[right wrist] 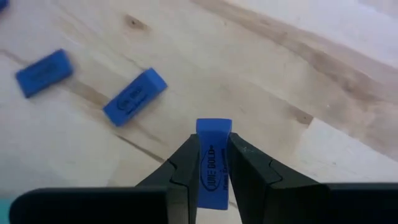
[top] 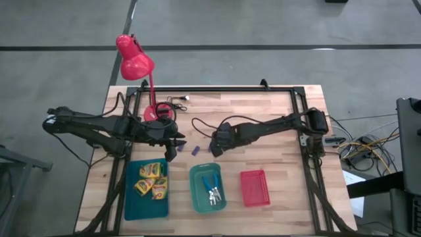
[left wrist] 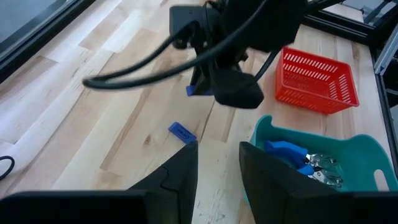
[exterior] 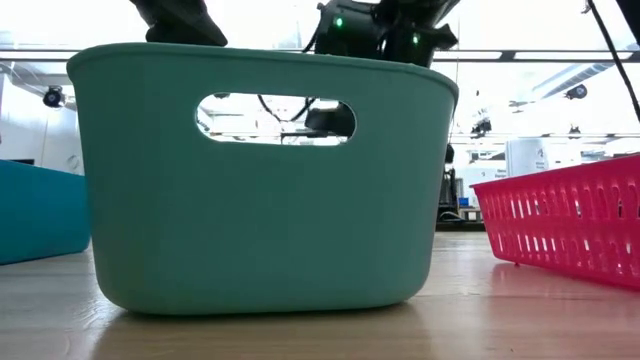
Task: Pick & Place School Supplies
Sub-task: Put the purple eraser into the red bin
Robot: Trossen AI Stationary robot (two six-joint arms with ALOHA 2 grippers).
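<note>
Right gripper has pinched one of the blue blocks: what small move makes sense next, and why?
Probably lift it straight up. The right gripper is shut on a blue block standing between its fingers just above the table, two more blocks lie close by, and the red tray holds nothing yet.

wooden table (top: pixel 276 125) with three trays (top: pixel 208 189), lamp (top: pixel 135 59), loose blocks (top: pixel 195 150)
</note>
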